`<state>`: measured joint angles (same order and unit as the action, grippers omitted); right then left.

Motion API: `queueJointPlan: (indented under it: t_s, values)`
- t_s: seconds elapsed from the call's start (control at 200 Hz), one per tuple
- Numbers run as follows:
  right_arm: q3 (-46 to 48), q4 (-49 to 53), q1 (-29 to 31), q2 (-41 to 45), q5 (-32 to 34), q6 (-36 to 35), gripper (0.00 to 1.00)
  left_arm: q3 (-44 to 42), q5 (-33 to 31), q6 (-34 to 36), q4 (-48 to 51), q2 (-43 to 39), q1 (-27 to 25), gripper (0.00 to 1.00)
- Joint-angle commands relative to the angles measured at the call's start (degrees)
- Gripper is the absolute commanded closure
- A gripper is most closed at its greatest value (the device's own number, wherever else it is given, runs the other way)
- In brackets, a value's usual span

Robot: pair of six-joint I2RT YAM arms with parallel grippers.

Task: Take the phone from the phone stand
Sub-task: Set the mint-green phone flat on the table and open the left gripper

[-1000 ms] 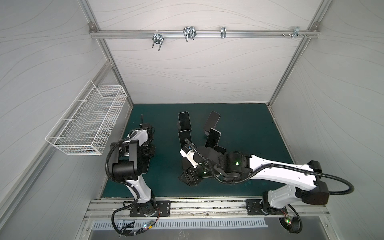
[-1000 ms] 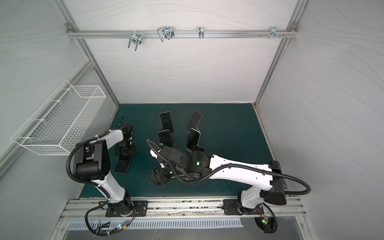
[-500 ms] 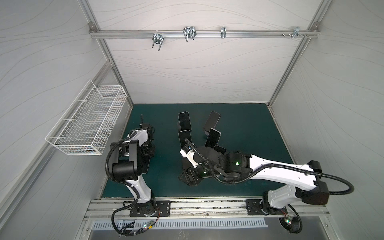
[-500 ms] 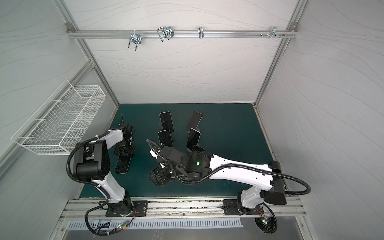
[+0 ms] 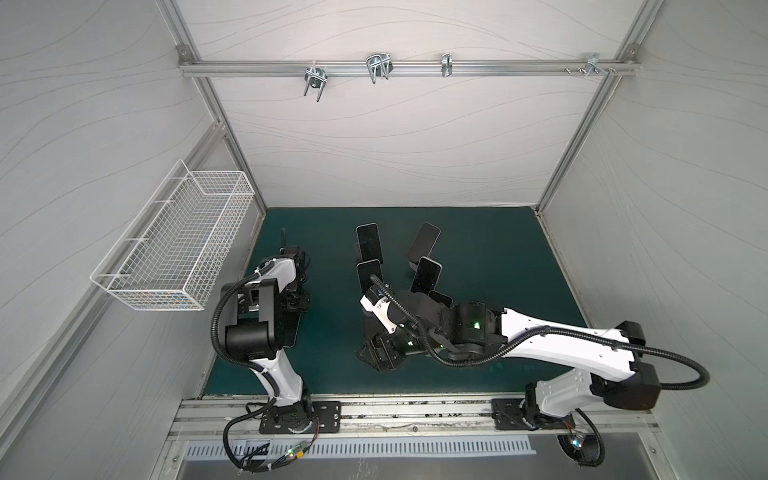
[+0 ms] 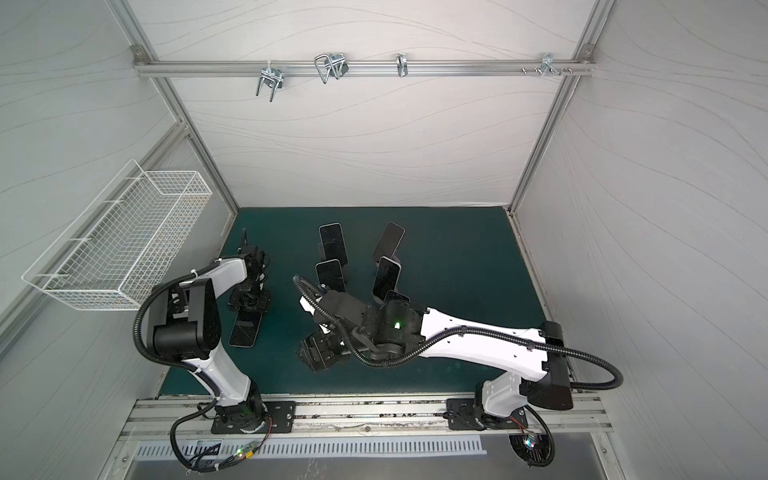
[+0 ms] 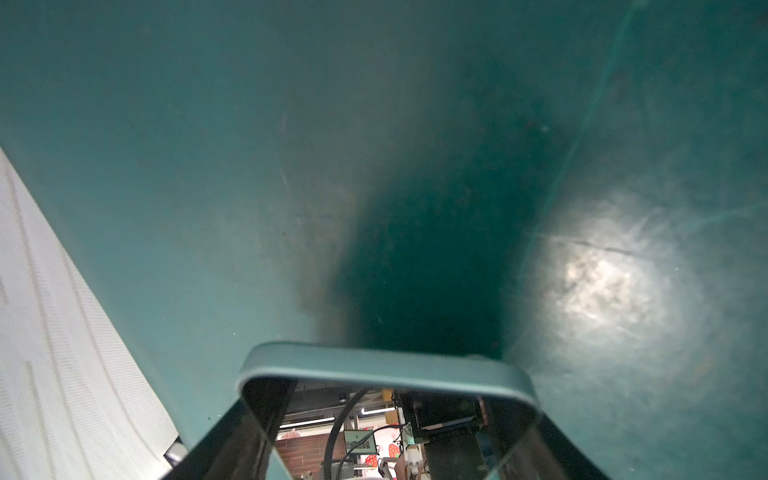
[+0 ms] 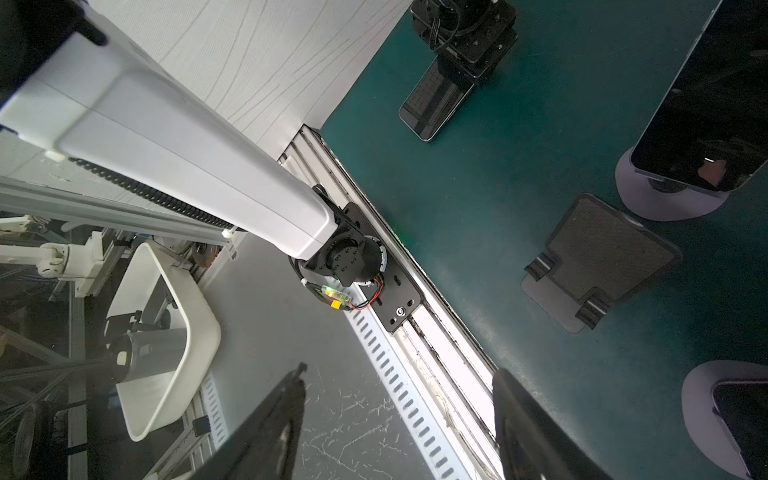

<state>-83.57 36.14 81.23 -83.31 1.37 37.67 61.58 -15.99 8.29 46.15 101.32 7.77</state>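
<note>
Right wrist view: I see right claw (image 8: 399, 370) spread, empty; phone (image 8: 706, 104) on stand (image 8: 665, 203) lies toward worktop's back edge; left claw (image 7: 390, 395) grips other phone (image 6: 244, 328).

From my console I count two arms, the left arm (image 5: 266, 316) and the right arm (image 5: 561, 340), one wire basket (image 5: 174, 249) and four hooks (image 5: 377, 68). Four phones (image 5: 368, 243) stand upright. A fifth phone (image 6: 397, 296) is half hidden, and a sixth phone (image 6: 245, 328) lies apart. I count one bare stand (image 8: 598, 262).
</note>
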Motion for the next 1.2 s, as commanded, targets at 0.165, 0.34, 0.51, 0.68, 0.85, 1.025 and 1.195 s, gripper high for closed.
queueJointPlan:
  t_s: [0.165,0.34,0.51,0.68,0.85,1.025,1.195]
  values:
    - [-2.07,2.34,-0.31,0.77,1.35,-0.68,0.28,0.25,7.74,-2.1,-1.75,3.98,-2.24,0.25]
    - [-2.85,2.55,-0.31,0.41,1.17,-0.82,0.27,0.73,8.34,-3.34,-1.17,4.66,-2.24,0.14]
    - [-2.34,3.3,-0.24,0.95,1.45,-0.91,0.27,1.22,8.8,-3.33,-0.86,5.16,-2.28,0.13]
    - [-0.97,2.82,-0.2,1.61,1.6,-0.4,0.28,0.73,9.54,-2.84,-1.51,4.51,-2.23,0.13]
    - [-1.42,2.8,-0.25,1.6,1.87,-0.68,0.28,0.54,9.86,-2.49,-2.02,3.22,-2.29,0.13]
    - [-1.18,2.81,-0.24,1.83,2.58,-1.18,0.27,0.8,7.8,-3.19,-2.23,1.3,-2.6,0.13]
    - [-1.16,2.44,-0.33,2.18,3.12,-1.49,0.27,0.56,5.67,-3.35,-2.36,0.34,-4.81,0.13]
